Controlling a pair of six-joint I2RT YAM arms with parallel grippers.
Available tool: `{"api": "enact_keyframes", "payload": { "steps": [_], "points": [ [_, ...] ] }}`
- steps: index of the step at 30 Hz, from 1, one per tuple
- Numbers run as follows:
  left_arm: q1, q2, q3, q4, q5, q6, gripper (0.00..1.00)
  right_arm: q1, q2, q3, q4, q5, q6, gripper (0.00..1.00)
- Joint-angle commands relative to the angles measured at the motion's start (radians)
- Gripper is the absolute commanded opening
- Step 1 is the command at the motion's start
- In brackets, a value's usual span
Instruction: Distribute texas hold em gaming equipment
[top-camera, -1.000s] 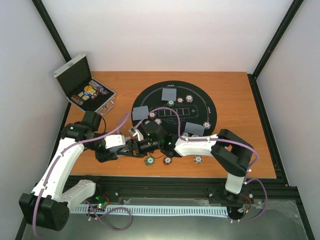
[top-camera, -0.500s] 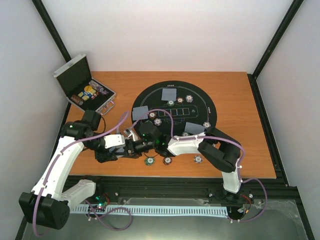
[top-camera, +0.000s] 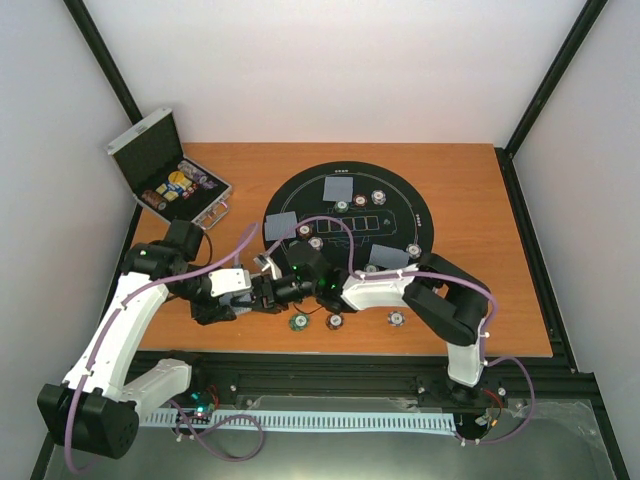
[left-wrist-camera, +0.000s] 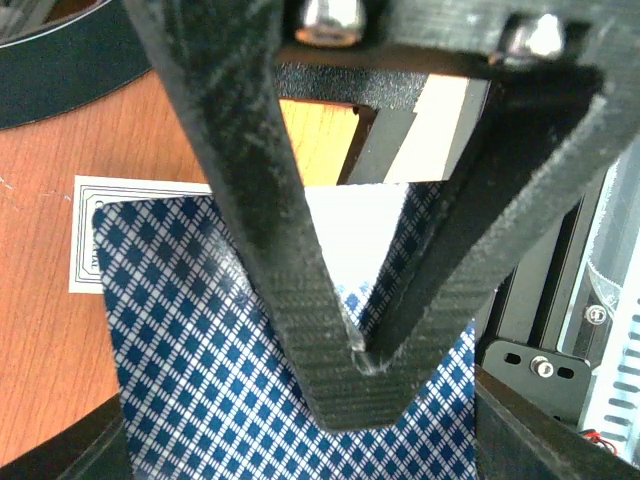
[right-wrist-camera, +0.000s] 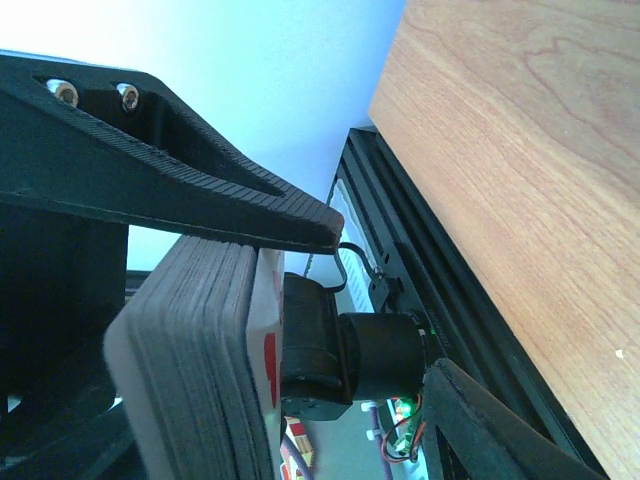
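Three chips (top-camera: 298, 321) (top-camera: 334, 321) (top-camera: 396, 319) are laid at the near edge of the table (top-camera: 480, 200), and one deck (left-wrist-camera: 200, 330) is clamped by the left gripper (left-wrist-camera: 360, 370), touching the parted right gripper (right-wrist-camera: 385, 300).

- The case (top-camera: 170, 180) is sitting at the table's (top-camera: 480, 200) far left corner, left of the mat (top-camera: 400, 205).
- On the mat, the back card (top-camera: 339, 187), left card (top-camera: 282, 226) and right card (top-camera: 388, 257) are lying apart.
- A row of chips (top-camera: 335, 321) is lying on the table just before the mat.
- My left gripper (top-camera: 229, 303) and my right gripper (top-camera: 275, 290) are meeting left of that row, the deck (left-wrist-camera: 200, 340) sitting between them.
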Motion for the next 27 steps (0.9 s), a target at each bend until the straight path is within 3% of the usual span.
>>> {"api": "enact_keyframes", "payload": {
  "steps": [1,10,20,27],
  "points": [
    [-0.001,-0.014,0.039,-0.044,0.02,0.007,0.01,-0.031,-0.031,-0.034,-0.14,0.059,-0.056,0.55],
    [-0.001,-0.019,0.024,-0.04,0.002,0.012,0.01,-0.047,-0.072,-0.05,-0.173,0.07,-0.08,0.5],
    [-0.001,-0.005,0.036,-0.048,0.028,0.003,0.01,0.017,-0.001,0.059,-0.103,0.007,-0.093,0.61],
    [-0.001,-0.004,0.04,-0.055,0.027,0.004,0.01,0.025,0.073,0.114,-0.045,-0.03,-0.069,0.63]
  ]
}}
